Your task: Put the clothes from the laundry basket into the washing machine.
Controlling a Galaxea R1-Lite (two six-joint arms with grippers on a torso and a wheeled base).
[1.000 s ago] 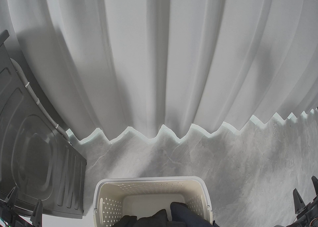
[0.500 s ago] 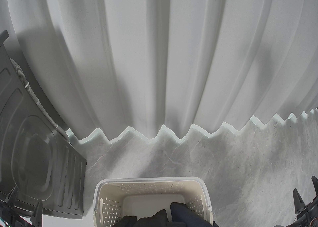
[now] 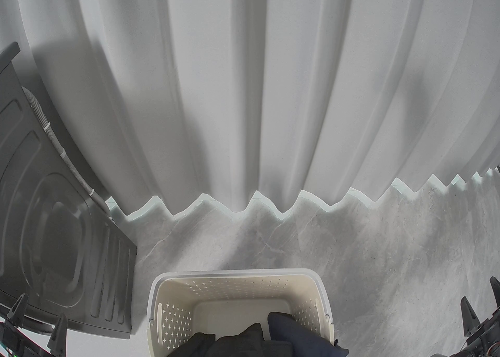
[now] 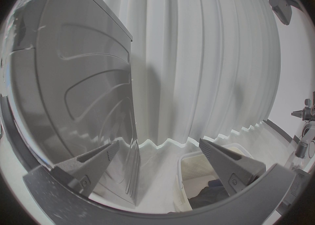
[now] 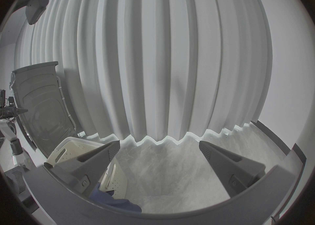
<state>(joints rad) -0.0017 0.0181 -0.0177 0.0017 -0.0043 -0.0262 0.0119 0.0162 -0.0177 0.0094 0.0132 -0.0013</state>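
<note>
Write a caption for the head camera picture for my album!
Dark clothes wait in a cream laundry basket on the grey floor, washing machine to its left, white curtain behind.

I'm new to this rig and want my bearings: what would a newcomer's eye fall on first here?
First the white pleated curtain across the back. Below it, on the grey marbled floor, a cream laundry basket sits front and centre with dark clothes heaped at its near end, and the grey washing machine stands to its left. The left gripper and right gripper hang open and empty at either side.
</note>
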